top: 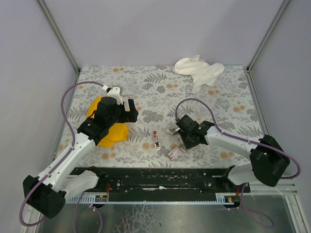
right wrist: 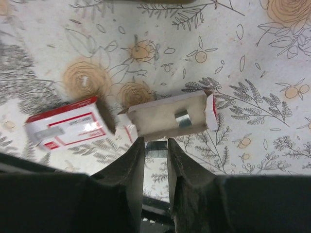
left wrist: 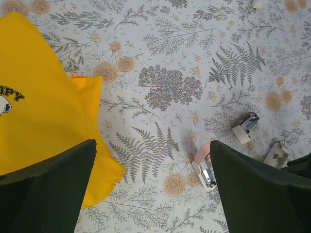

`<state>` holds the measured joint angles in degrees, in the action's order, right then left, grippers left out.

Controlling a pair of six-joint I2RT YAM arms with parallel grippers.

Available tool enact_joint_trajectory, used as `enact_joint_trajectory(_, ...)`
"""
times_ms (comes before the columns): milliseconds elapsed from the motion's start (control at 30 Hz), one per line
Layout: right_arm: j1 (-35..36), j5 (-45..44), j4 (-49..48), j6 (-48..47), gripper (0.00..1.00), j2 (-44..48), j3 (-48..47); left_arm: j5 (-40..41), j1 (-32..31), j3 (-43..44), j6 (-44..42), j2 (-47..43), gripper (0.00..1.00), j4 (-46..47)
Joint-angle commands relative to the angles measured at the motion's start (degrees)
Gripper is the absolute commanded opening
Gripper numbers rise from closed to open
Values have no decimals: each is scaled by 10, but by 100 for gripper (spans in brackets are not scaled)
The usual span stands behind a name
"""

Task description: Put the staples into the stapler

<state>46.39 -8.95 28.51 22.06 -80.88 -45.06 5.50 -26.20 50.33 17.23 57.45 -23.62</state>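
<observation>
Now the right pincer (right wrist: 154, 142) is pinching a thin ribbed strip of staples (right wrist: 155, 150), cardboard tray (right wrist: 165, 120) just ahead, while the left pincer (left wrist: 153, 143) is gaping.

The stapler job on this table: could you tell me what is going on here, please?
The right claw appears to pinch a strip of staples beside the pulled-out tray and its red box. The pink stapler lies on its own, held by neither claw. The left claw hangs open near the yellow cloth.
</observation>
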Motion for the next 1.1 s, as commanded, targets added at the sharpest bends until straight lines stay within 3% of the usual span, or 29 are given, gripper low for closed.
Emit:
enact_joint_trajectory(0,6,23,99,-5,22,34,-62,1,4,-3,-2,-8,100,16)
enact_joint_trajectory(233,6,111,220,-11,22,0,-102,-14,3,-4,8,-9,100,19)
enact_joint_trajectory(467,5,182,252,-34,22,-75,-103,-32,4,-7,15,-11,100,23)
enact_joint_trajectory(800,5,175,245,-60,21,-195,-133,-38,4,-8,17,-19,100,23)
enact_joint_trajectory(1067,5,152,229,-62,22,-233,-141,-40,4,-8,16,-19,100,23)
